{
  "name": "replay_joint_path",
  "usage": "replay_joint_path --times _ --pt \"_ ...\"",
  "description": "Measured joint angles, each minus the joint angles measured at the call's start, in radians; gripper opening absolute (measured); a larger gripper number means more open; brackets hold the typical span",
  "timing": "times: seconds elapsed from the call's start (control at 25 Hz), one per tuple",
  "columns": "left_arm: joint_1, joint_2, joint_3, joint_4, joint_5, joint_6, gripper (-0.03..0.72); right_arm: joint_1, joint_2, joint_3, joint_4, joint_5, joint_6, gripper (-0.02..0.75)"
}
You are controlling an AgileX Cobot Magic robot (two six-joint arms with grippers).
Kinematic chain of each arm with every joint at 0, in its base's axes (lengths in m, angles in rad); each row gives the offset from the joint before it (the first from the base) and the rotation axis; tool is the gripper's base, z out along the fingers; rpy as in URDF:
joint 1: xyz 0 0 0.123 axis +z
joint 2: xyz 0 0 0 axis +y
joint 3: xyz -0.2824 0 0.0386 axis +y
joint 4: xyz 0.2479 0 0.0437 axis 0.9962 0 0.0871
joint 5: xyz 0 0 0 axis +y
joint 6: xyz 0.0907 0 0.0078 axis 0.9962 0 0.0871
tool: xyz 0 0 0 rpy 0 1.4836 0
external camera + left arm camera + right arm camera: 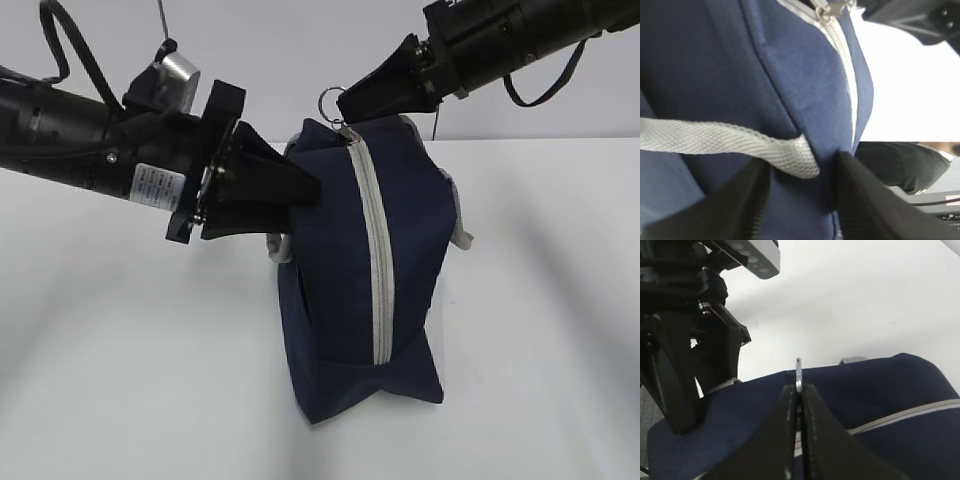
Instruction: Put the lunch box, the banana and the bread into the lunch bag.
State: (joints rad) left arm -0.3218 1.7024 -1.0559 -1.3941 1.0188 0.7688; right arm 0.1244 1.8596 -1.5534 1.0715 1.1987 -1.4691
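I have the lunch bag (pixel 370 270) standing on end on the white surface (pixel 540 330), grey zipper (pixel 378 250) running vertically and looking zipped all the way. Lunch box, banana and bread aren't visible; I assume they're inside. The right gripper (pixel 345 103) has its jaws together, clamped on the metal ring pull (pixel 798 374) at the top. The left gripper (pixel 300 190) has its jaws pressed into the bag's side by the grey webbing handle (pixel 735 142); they're still about half open, closing on the handle and fabric. My read: soft fabric that slumps and folds, not fragile, probably some weight from the contents. The ring is thin and slippery, so pinch it flat. For carrying, I'd take the handle or a fabric fold.
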Motion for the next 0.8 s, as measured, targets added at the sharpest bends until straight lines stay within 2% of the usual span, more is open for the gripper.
replay_joint_path --times 0.08,0.2,0.28,0.48,0.8 --pt "0.000 0.000 0.000 0.012 0.000 -0.001 0.279 0.000 0.000 0.000 0.000 0.000 0.002 -0.016" --pt "0.000 0.000 0.000 0.022 -0.001 -0.003 0.097 0.000 0.000 0.000 0.000 0.000 0.004 -0.016" --pt "0.000 0.000 0.000 0.026 -0.006 -0.003 0.023 0.000 0.000 0.000 0.000 0.000 0.006 -0.016" --pt "0.000 0.000 0.000 0.030 -0.007 -0.003 0.008 0.000 0.024 -0.001 0.013 -0.006 0.019 -0.016" --pt "0.000 0.000 -0.001 0.067 0.005 0.000 0.007 0.000 0.055 -0.015 0.040 -0.169 0.029 -0.016"
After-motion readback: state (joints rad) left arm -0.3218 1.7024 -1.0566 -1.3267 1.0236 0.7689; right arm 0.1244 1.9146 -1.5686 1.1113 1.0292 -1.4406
